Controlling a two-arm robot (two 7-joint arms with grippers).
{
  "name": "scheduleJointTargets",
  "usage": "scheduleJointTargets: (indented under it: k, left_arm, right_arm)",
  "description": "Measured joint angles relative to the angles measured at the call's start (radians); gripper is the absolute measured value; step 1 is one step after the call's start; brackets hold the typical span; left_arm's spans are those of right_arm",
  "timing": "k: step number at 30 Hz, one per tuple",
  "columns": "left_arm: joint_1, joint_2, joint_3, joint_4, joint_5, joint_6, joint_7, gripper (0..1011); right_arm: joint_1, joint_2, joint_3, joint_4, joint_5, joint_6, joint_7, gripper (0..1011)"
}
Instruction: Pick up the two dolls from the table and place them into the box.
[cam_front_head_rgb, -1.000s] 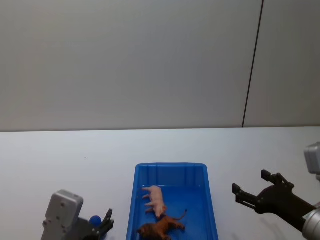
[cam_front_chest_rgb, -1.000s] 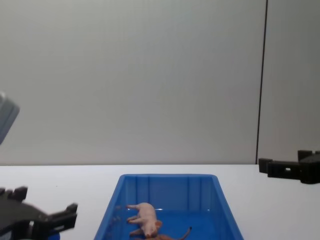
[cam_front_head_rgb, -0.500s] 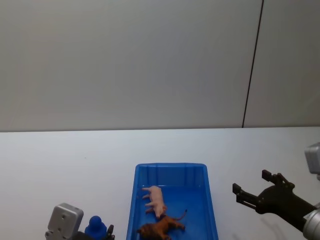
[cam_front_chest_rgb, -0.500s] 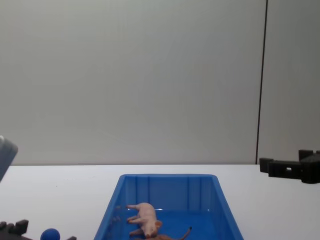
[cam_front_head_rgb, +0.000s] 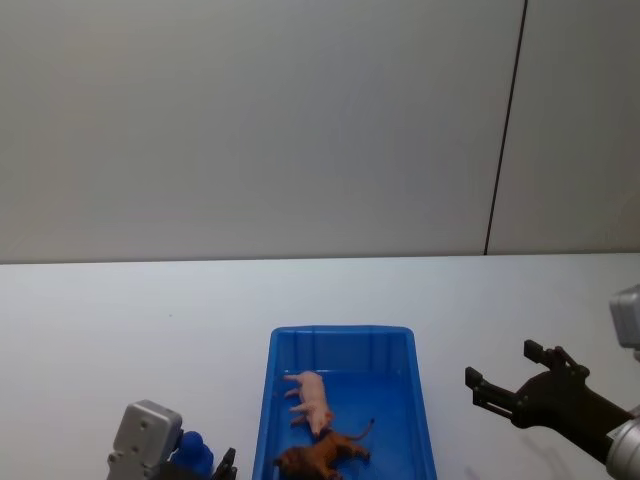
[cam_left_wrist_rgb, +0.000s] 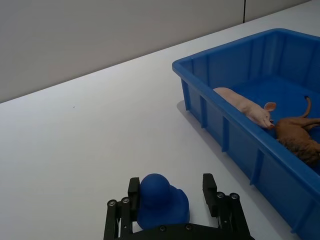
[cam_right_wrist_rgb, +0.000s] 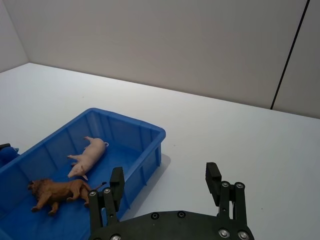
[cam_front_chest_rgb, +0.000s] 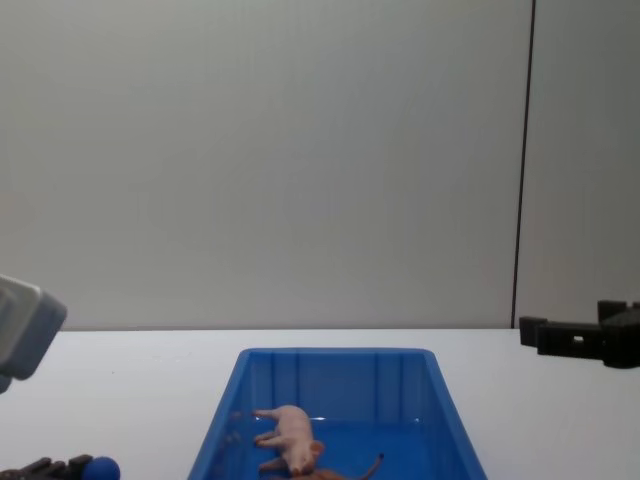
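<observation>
The blue box (cam_front_head_rgb: 340, 329) stands on the white table (cam_front_head_rgb: 150, 320) near the front middle. Both dolls lie inside it. The pale pink piglet (cam_front_head_rgb: 311, 398) rests on its side, and the reddish-brown animal (cam_front_head_rgb: 322, 455) lies just nearer me. They show again in the right wrist view as piglet (cam_right_wrist_rgb: 90, 152) and brown doll (cam_right_wrist_rgb: 59, 193). My left gripper (cam_left_wrist_rgb: 171, 186) is low over the table, left of the box (cam_left_wrist_rgb: 240, 145), open, with a small blue rounded toy (cam_left_wrist_rgb: 161, 201) between its fingers. My right gripper (cam_right_wrist_rgb: 165, 179) hovers open and empty to the right of the box (cam_right_wrist_rgb: 150, 149).
The blue rounded toy (cam_front_head_rgb: 194, 452) sits by the table's near edge, left of the box. A grey wall with a dark vertical seam (cam_front_head_rgb: 505, 130) rises behind the table. Bare white tabletop stretches to both sides of the box and beyond it.
My left arm has dropped, bringing its fingers down around the blue toy. The right arm and both dolls have stayed put.
</observation>
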Motion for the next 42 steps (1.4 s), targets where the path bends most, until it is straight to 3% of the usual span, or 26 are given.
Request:
scheduleJointTargets:
  k: [4, 7, 18, 28, 37, 42]
  left_arm:
    - [-0.011, -0.010, -0.002, 0.007, 0.006, 0.019, -0.007, 730]
    - [-0.019, -0.016, -0.003, 0.011, 0.010, 0.032, -0.011, 603]
    - [-0.047, -0.030, -0.015, 0.001, 0.036, 0.056, -0.020, 288]
    - [-0.094, -0.048, -0.030, -0.041, 0.080, 0.057, -0.041, 220]
    - [-0.157, -0.097, -0.026, -0.064, 0.120, 0.047, -0.093, 167]
    - [-0.185, -0.128, -0.015, -0.060, 0.129, 0.036, -0.130, 304]
  right_arm:
    - [0.000, 0.000, 0.000, 0.000, 0.000, 0.000, 0.000, 1001]
    - [0.000, 0.000, 0.000, 0.000, 0.000, 0.000, 0.000, 1001]
    - [0.000, 0.000, 0.000, 0.000, 0.000, 0.000, 0.000, 1001]
    - [0.000, 0.000, 0.000, 0.000, 0.000, 0.000, 0.000, 1001]
    - [0.000, 0.000, 0.000, 0.000, 0.000, 0.000, 0.000, 1001]
    - [0.000, 0.000, 0.000, 0.000, 0.000, 0.000, 0.000, 1001]
